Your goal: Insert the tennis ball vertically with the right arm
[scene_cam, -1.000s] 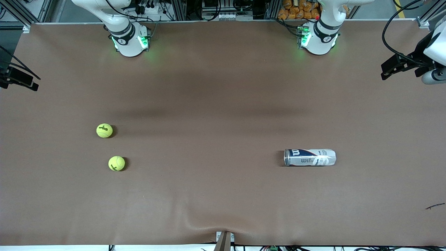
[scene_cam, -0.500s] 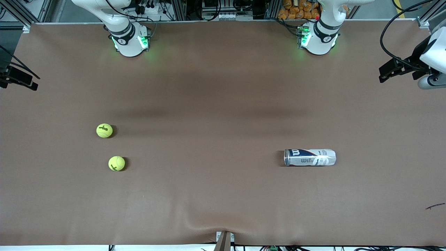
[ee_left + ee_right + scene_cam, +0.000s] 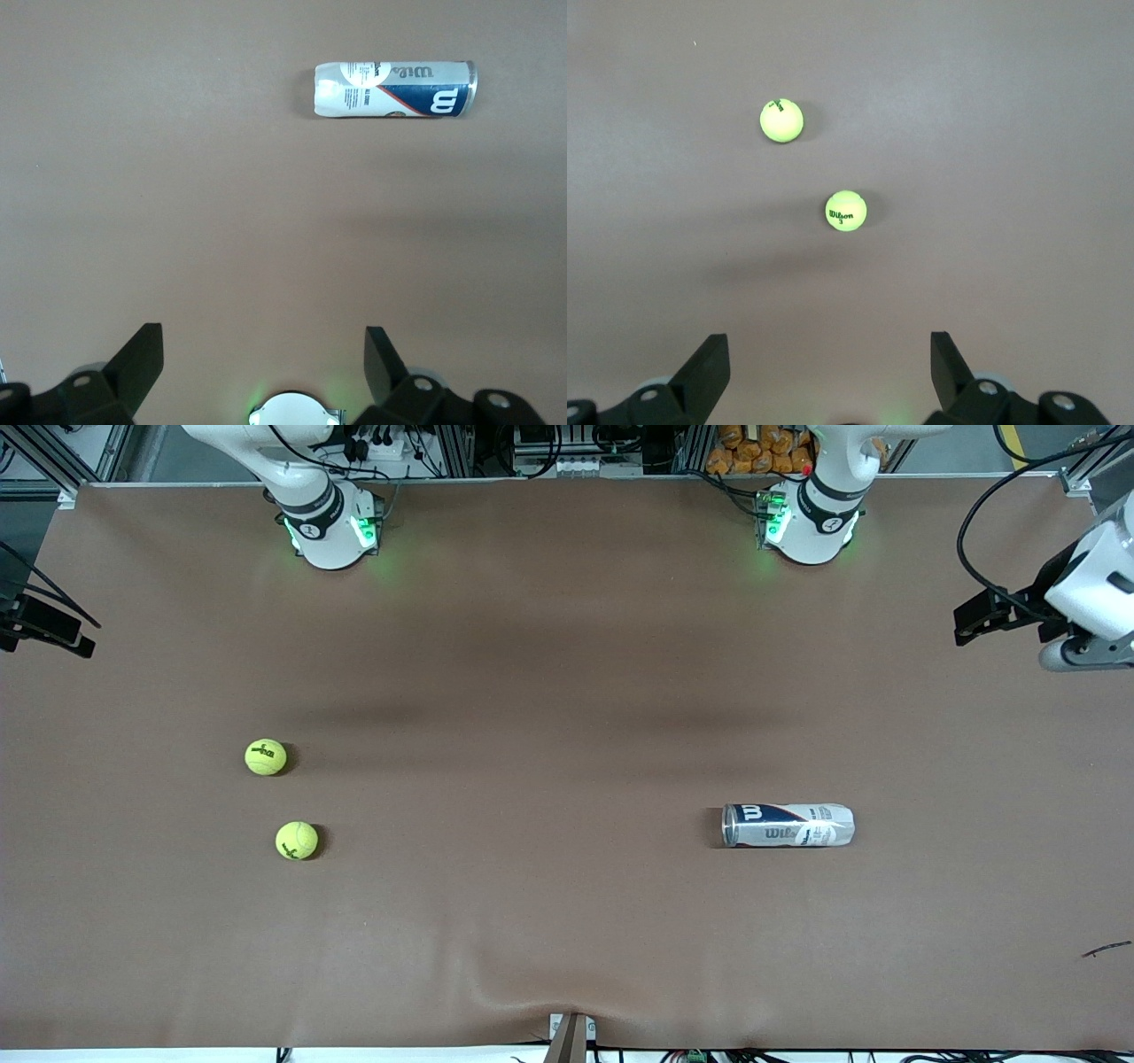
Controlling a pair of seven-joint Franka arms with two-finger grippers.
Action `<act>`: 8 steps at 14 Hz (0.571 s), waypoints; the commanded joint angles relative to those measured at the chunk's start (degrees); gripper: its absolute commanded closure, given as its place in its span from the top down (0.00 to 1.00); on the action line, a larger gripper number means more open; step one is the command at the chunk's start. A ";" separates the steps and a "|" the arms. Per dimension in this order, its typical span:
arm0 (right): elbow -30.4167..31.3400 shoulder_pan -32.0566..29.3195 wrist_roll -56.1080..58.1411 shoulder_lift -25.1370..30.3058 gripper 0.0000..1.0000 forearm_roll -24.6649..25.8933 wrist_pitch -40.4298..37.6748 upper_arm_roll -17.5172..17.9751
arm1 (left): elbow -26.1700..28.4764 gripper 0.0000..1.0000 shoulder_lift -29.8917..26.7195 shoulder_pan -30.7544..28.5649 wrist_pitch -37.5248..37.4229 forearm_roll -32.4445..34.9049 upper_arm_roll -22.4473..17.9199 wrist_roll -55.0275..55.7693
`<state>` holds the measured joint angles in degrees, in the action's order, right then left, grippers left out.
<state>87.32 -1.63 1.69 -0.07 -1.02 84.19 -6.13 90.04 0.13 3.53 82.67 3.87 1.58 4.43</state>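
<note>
Left gripper point(image 3: 257, 367), jaws wide, has shifted at desk point(image 3: 567, 921) edge. Right gripper point(image 3: 824, 367), jaws wide, high over two tennis balls point(image 3: 266, 757) point(image 3: 297, 841). Can point(image 3: 788, 825) lying flat; needs standing first.

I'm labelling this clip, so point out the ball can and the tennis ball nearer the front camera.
ball can point(image 3: 788, 825), front view, middle of its side, lying flat.
nearer tennis ball point(image 3: 296, 840), front view, centre of the ball.
</note>
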 commanded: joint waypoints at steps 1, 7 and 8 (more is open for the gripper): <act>0.21 -0.39 0.07 -0.02 1.00 0.14 1.06 0.41 | -1.36 1.00 2.50 0.33 -0.67 1.40 0.36 -0.83; 0.39 -0.39 0.33 -0.55 1.00 0.14 3.26 0.42 | -1.53 1.00 5.67 0.77 0.12 4.03 0.71 -1.09; 0.39 -0.39 0.42 -0.63 1.00 0.14 3.34 0.42 | -1.36 1.00 6.11 0.77 0.91 4.38 0.79 -1.09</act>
<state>87.71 -1.63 1.69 -0.82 -1.02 87.15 -6.12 89.98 5.01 4.07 83.16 6.47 2.14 4.27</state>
